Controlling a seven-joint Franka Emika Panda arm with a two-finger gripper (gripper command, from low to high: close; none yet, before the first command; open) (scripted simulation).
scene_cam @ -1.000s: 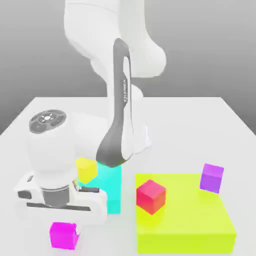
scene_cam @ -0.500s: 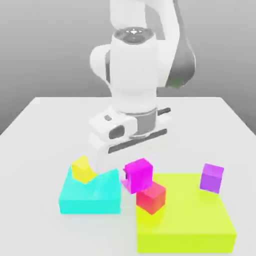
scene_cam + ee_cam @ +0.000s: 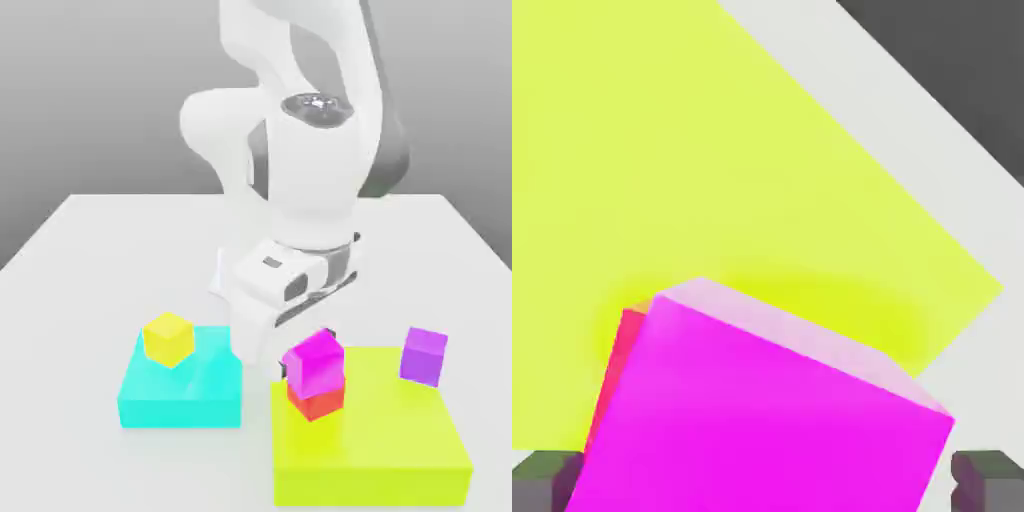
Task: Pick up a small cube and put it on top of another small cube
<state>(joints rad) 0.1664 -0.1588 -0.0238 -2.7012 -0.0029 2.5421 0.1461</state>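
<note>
In the exterior view I see a smooth, pale grey-white, flat surface [image 3: 90, 280] under even, bright light. Behind it stands a plain grey backdrop [image 3: 80, 90], darker low down and lighter towards the top.

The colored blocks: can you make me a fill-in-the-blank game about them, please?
1. The magenta cube sits on top of the ____ cube.
2. The yellow cube rests on the ____ slab.
3. The yellow-green slab also carries a ____ cube near the exterior view's right.
4. In the hand view, the gripper has its two fingers ____, not closed on the magenta cube.

Missing words: red; cyan; purple; open
</note>
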